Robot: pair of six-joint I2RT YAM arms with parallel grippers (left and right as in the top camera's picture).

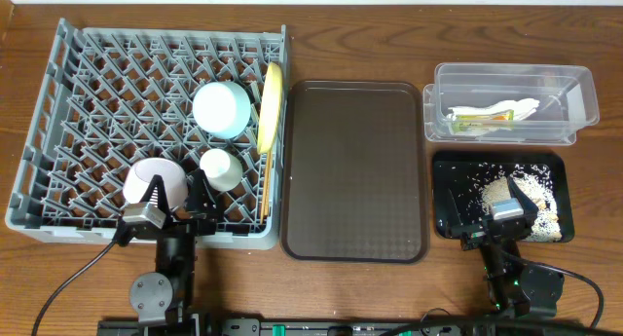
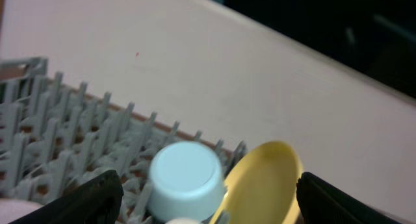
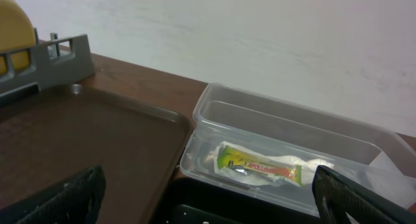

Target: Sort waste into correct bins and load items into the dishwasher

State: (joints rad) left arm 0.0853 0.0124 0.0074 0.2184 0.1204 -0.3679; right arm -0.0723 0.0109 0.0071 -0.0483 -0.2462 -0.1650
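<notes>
A brown wooden table (image 1: 355, 44) spreads beneath the right gripper (image 3: 211, 208), and ahead of it rises a plain pale wall (image 3: 273, 36). Ahead of the left gripper (image 2: 208, 204), towards its upper right, lies deep shadow (image 2: 338, 23).

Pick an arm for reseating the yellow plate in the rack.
Left. The left gripper is open over the rack, facing the yellow plate; the right gripper sits at the black tray, across the brown tray.

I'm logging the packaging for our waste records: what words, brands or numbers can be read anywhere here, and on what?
"APOLLO": red letters on the yellow-green snack wrapper in the clear tub; what follows is too blurred.
White packaging beside it: no legible print.
Nothing else bears text.
</notes>
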